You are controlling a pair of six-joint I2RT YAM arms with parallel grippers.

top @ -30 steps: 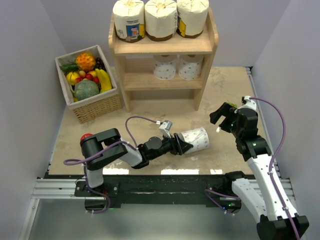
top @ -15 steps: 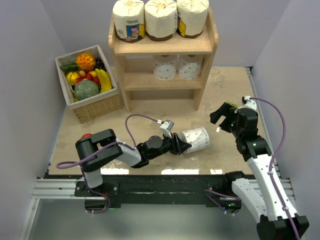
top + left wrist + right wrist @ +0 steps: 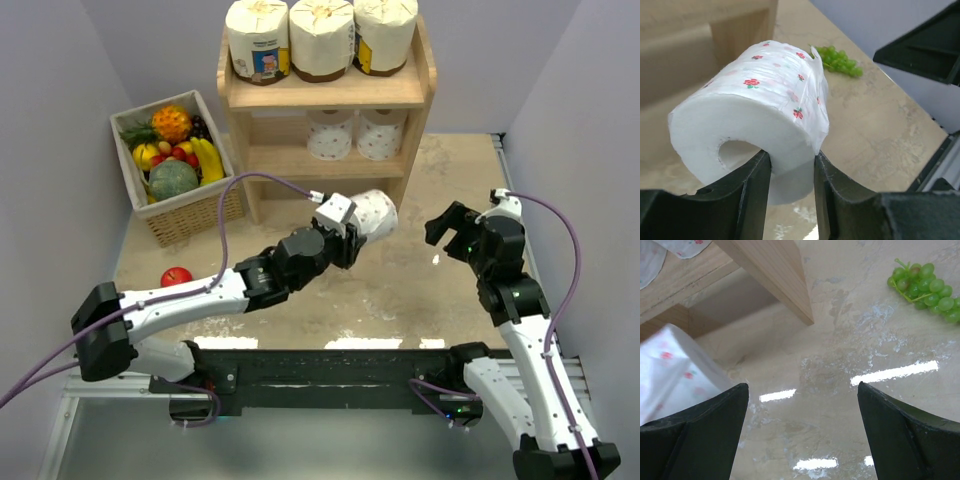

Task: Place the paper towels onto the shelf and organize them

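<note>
My left gripper [image 3: 350, 237] is shut on a small white roll with tiny red flowers [image 3: 369, 213], holding it off the table in front of the wooden shelf [image 3: 325, 95]. In the left wrist view the roll [image 3: 765, 115] sits pinched by its wall between my fingers [image 3: 752, 190]. Three large cream rolls [image 3: 321, 38] stand on the top board. Two small white rolls [image 3: 353, 135] stand on the lower tier. My right gripper [image 3: 449, 228] is open and empty over the table at the right; in its wrist view [image 3: 802, 395] the held roll [image 3: 675, 370] shows at the left.
A wicker fruit basket [image 3: 180, 165] stands left of the shelf. A red apple [image 3: 176, 276] lies on the table near the left arm. Green grapes [image 3: 927, 290] lie right of the shelf's leg [image 3: 775, 277]. Grey walls close in on both sides.
My left arm has lifted the small roll off the table and carried it up and back toward the shelf. The red apple is now uncovered. The right arm has barely moved.
</note>
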